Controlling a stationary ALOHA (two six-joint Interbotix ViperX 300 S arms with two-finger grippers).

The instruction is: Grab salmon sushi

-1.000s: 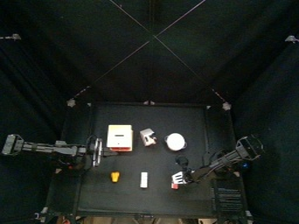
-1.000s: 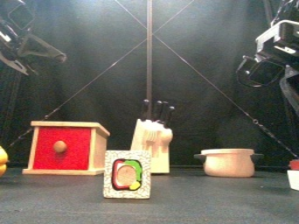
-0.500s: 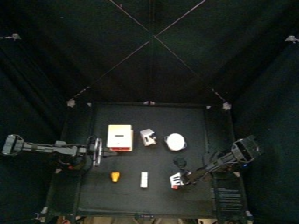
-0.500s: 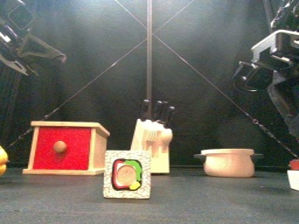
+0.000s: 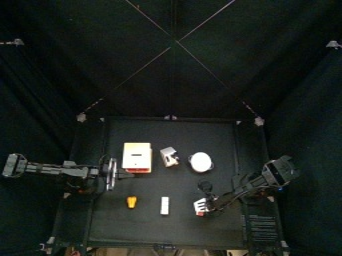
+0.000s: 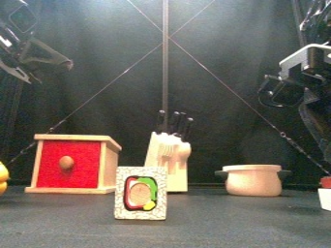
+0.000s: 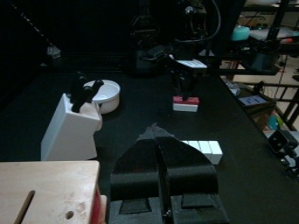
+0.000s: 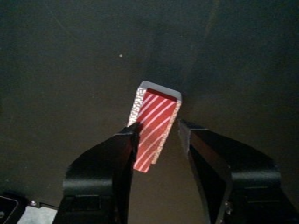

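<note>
From above, the salmon sushi [image 5: 203,207] lies near the front right of the worktop [image 5: 221,135], under the right tool [image 5: 209,203]; the left tool [image 5: 118,175] rests at the left edge beside the yellow-and-white box [image 5: 139,156]. At table height, the sushi [image 6: 324,182] peeks in at the right edge. The left wrist camera shows its own jaws closed together and the sushi [image 7: 184,103] across the worktop beneath the other arm. The right wrist camera shows the jaws spread wide, straddling the striped pink sushi [image 8: 153,128] without clamping it.
</note>
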